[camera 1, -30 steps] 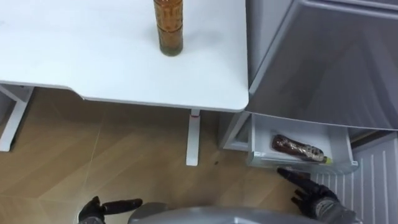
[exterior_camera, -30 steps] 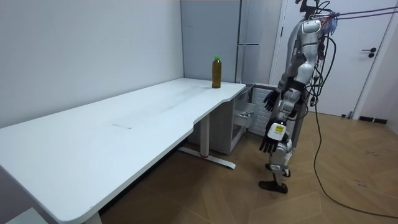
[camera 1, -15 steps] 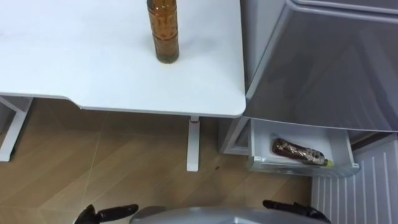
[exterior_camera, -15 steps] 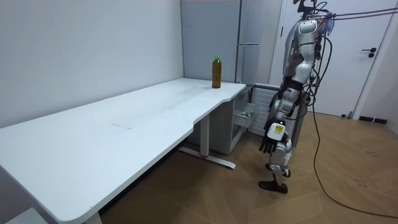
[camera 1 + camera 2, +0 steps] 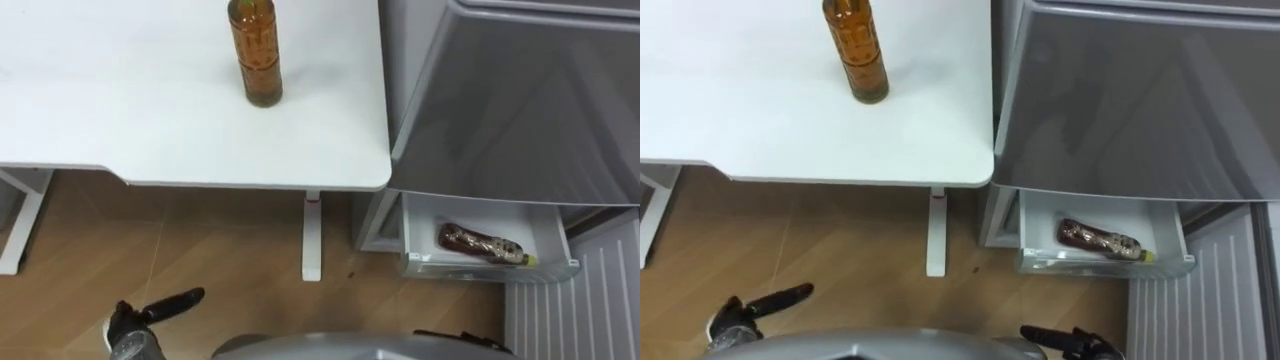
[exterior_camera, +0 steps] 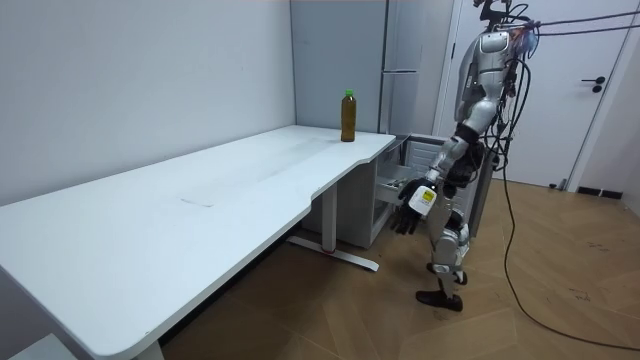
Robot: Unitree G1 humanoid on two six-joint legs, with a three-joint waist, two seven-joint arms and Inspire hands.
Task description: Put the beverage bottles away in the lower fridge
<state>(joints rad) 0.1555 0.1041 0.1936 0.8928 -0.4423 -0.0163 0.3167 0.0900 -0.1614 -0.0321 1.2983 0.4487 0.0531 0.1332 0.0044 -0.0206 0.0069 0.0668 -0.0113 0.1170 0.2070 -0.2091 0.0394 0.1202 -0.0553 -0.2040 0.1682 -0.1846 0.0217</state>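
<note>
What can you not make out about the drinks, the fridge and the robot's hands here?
Dark brown bottle lying in the white fridge drawer: eye views, label and fill level too small.
Drawer's back: eye views, hidden beneath the grey fridge front.
Right hand: eye views, mostly cut off by the bottom edge.

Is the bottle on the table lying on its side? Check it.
No, the bottle stands upright on the white table, cap end up.
</note>
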